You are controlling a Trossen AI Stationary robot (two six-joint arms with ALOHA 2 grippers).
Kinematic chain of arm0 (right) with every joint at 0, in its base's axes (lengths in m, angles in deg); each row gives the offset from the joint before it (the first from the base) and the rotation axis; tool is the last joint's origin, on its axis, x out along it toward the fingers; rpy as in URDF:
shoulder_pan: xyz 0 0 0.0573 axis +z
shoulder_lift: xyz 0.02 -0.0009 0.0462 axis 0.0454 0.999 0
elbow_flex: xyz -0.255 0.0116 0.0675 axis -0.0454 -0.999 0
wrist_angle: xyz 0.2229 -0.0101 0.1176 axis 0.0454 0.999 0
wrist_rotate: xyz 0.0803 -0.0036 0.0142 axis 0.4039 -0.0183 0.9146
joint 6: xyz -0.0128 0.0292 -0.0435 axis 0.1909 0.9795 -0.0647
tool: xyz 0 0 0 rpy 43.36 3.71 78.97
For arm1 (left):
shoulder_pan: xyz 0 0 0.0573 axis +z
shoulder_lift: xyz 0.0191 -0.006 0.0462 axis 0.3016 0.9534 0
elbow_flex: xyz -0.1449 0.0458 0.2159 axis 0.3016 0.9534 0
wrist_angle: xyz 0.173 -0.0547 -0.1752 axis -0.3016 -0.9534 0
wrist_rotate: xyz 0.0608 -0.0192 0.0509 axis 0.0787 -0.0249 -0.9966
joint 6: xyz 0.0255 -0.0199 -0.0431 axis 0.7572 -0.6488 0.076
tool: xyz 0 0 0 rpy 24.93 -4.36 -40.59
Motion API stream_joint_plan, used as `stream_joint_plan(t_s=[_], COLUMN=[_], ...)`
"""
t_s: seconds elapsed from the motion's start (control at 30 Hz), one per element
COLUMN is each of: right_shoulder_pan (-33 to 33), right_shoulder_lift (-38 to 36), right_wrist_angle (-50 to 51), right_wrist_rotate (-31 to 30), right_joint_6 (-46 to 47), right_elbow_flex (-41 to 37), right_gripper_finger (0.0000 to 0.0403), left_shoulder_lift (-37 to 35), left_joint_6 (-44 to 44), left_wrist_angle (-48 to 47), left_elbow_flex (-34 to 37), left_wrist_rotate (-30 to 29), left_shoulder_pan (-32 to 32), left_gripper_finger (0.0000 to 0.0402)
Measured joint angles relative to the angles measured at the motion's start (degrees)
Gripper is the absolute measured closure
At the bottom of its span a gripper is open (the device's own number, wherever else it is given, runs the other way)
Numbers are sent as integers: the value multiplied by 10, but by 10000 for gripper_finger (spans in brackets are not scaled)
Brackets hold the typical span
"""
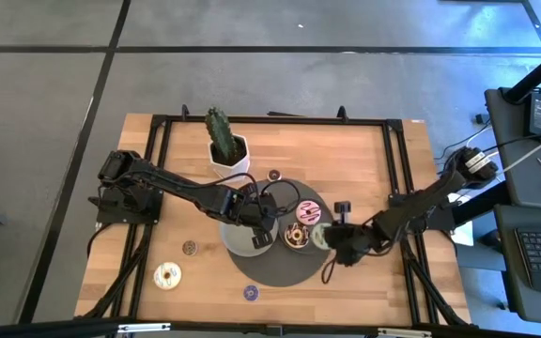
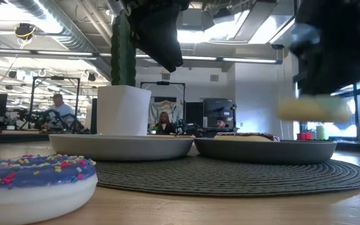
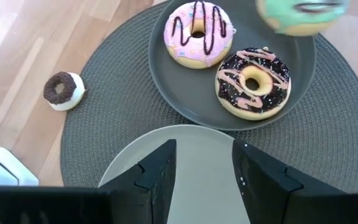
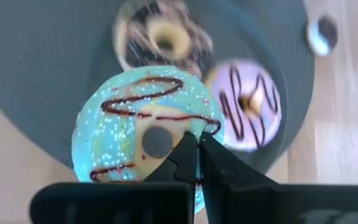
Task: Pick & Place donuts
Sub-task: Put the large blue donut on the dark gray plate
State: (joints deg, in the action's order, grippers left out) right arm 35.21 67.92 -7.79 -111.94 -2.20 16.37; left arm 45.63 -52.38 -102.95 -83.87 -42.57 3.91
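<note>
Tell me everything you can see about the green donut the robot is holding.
The green donut is a toy ring iced mint green, with white sprinkles and a dark brown zigzag drizzle over a tan base. The right gripper pinches its rim, holding it in the air by the edge of the dark plate, which carries a pink donut and a chocolate donut.

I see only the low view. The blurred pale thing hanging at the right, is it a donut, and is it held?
Observer: Yes. The right gripper is shut on a green donut with brown drizzle.
Operator: What lies on the dark plate?
Observer: Two donuts: a pink donut and a chocolate donut lie on the dark plate.
Operator: And the left gripper?
Observer: The left gripper is open, holding nothing, over the light grey plate.
</note>
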Motion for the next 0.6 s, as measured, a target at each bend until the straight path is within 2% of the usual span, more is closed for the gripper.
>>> stream_joint_plan(t_s=[0.43,0.6], right_shoulder_pan=[-72,-74], right_shoulder_lift=[0,1], right_wrist_angle=[-35,-36], right_wrist_rotate=[46,94], right_joint_6=[-44,-46], right_elbow_flex=[-14,-14], right_gripper_finger=[391,391], left_shoulder_lift=[0,0], left_joint_6=[-18,-16], left_wrist_angle=[0,0], left_elbow_flex=[0,0], left_wrist_rotate=[3,4], left_shoulder_pan=[-5,-7], left_gripper_finger=[249,252])
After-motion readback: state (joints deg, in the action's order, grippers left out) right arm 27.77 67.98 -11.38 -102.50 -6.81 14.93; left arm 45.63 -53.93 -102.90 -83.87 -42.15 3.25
